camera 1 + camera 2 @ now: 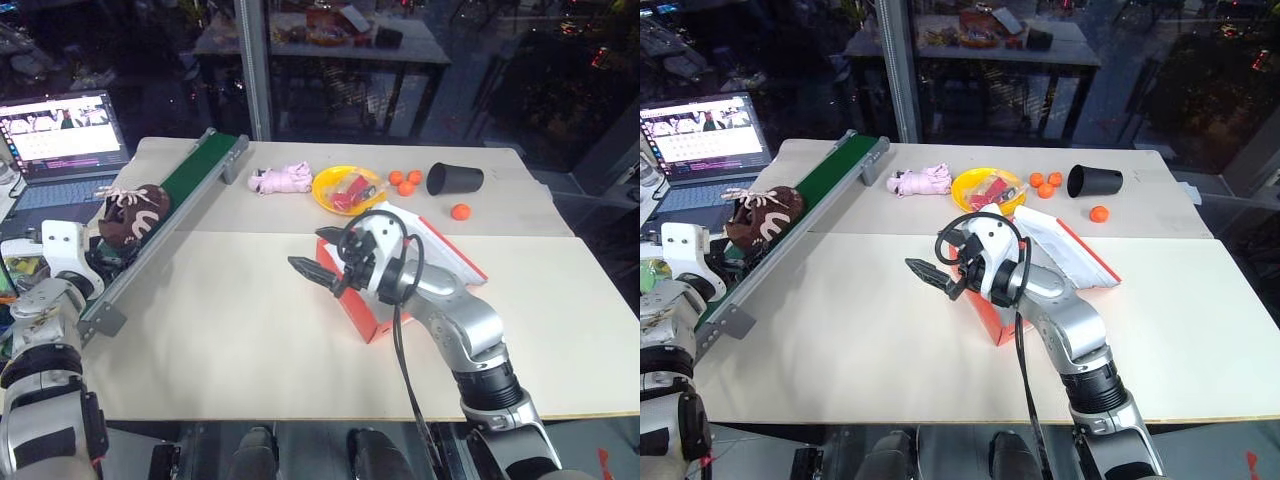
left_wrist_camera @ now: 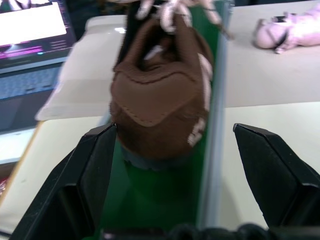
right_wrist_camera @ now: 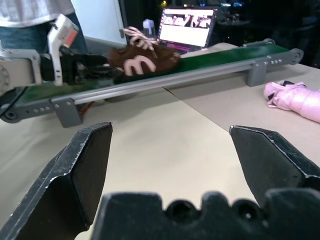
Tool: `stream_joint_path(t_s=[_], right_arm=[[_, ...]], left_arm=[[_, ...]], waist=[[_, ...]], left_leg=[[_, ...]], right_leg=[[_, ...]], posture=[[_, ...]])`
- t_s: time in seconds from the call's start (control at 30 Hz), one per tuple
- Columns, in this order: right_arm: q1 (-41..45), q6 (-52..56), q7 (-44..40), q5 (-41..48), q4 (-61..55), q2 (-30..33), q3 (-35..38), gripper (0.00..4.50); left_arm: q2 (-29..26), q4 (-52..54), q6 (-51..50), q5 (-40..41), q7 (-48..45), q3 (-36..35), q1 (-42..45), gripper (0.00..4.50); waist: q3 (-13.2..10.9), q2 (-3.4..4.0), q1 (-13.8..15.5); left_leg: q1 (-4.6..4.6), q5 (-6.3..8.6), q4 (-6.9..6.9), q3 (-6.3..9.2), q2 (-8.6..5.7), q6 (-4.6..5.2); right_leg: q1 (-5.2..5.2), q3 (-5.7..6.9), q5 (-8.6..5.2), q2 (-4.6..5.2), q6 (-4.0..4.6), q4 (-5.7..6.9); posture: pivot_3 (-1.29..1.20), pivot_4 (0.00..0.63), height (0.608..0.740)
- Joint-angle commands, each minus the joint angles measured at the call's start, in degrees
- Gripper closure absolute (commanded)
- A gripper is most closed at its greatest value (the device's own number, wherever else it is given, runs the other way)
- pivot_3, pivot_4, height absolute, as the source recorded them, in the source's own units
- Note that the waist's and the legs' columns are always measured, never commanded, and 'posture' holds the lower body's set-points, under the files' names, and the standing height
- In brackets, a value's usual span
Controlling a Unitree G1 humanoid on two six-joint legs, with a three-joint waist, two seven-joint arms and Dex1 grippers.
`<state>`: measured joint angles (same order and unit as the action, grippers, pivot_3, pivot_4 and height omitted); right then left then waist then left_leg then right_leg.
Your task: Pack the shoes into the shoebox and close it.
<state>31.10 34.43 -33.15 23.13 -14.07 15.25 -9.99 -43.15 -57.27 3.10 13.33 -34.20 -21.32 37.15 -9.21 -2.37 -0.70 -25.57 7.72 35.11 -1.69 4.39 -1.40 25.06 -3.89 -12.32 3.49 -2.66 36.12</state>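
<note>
Small dark brown shoe (image 1: 132, 214) with pale laces on the green conveyor belt (image 1: 195, 175), at ten o'clock. Left gripper (image 2: 175, 150) just behind it, jaws apart. Right gripper (image 1: 318, 272) before the red-orange cardboard shoebox (image 1: 372, 305), jaws apart, holding nothing.

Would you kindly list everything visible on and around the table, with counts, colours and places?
shoe: one, dark brown, pinkish laces, on the conveyor's middle
conveyor: one, green belt, grey frame, table's left side
shoebox: one, red-orange, white inside, mid-table behind the right arm
cloth bundle: one, pale pink, far side
bowl: one, yellow, red items inside
balls: four, orange, near the cup
cup: one, black, lying on its side
laptop: one, screen lit, far left
left gripper: open, around the shoe's near end
right gripper: open, empty, above the table
</note>
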Motion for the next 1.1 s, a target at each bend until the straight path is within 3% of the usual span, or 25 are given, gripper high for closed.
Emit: stream_joint_path(t_s=[0.03,0.2,0.47,0.57,0.8,0.97,1.1], right_arm=[[1.6,0.3,0.1,0.1,-2.6,1.0,1.7,0.03],[2.3,0.6,0.5,-0.3,-2.8,2.4,2.0,0.03],[3.5,1.1,1.1,-0.4,-2.5,3.8,2.5,0.0],[4.0,2.1,1.7,0.8,-2.7,3.4,3.7,0.0],[8.3,6.2,7.2,10.1,-1.3,-2.3,13.7,0.0],[14.3,13.4,20.1,25.4,3.2,-9.4,28.2,0.0],[16.2,15.7,27.9,34.1,5.1,-11.5,34.4,0.0]], left_arm=[[0.1,-2.0,0.9,0.1,1.5,-0.4,2.6,0.52],[1.8,-3.8,-0.5,0.8,1.1,-0.2,3.2,0.52],[4.9,-0.9,-0.8,1.8,-1.2,0.2,4.4,2.49],[6.3,3.4,-1.9,2.5,-1.1,0.7,6.5,2.85],[13.1,22.6,-10.7,7.6,-2.3,3.4,12.2,2.92],[21.4,40.0,-20.9,12.1,-1.4,9.4,14.3,2.92],[25.6,46.9,-25.6,14.4,0.4,11.4,15.0,2.92]], waist=[[0.0,-0.01,0.1],[0.0,-0.01,0.3],[0.0,-0.01,2.1],[0.0,-0.01,2.9],[0.0,-0.2,2.3],[-0.1,-0.2,1.2],[-0.1,-0.2,0.3]], left_leg=[[0.0,-0.01,0.01,0.0,0.0,-0.01],[0.0,0.0,0.01,0.0,0.0,-0.03],[0.02,0.05,0.02,-0.02,0.0,-0.2],[0.0,0.04,0.06,-0.02,0.0,-0.27],[-0.64,-0.18,0.25,-0.01,0.05,-0.22],[-0.65,-0.18,0.2,0.03,0.05,-0.2],[-0.6,-0.19,0.2,0.05,0.05,-0.18]], right_leg=[[0.0,0.0,0.0,0.0,0.0,0.0],[-0.02,0.0,0.0,0.0,0.0,0.03],[-0.05,0.05,-0.01,0.03,0.01,0.04],[-0.09,0.08,-0.01,0.04,0.02,0.04],[0.22,0.14,0.06,0.0,-0.02,-0.06],[0.2,0.13,0.05,0.0,-0.06,-0.03],[0.17,0.13,0.05,-0.01,-0.06,0.01]], posture=[[0.0,0.15,0.74],[0.0,0.15,0.74],[0.0,0.15,0.74],[0.0,0.15,0.74],[0.0,0.15,0.74],[0.0,0.15,0.74],[0.0,0.15,0.74]])
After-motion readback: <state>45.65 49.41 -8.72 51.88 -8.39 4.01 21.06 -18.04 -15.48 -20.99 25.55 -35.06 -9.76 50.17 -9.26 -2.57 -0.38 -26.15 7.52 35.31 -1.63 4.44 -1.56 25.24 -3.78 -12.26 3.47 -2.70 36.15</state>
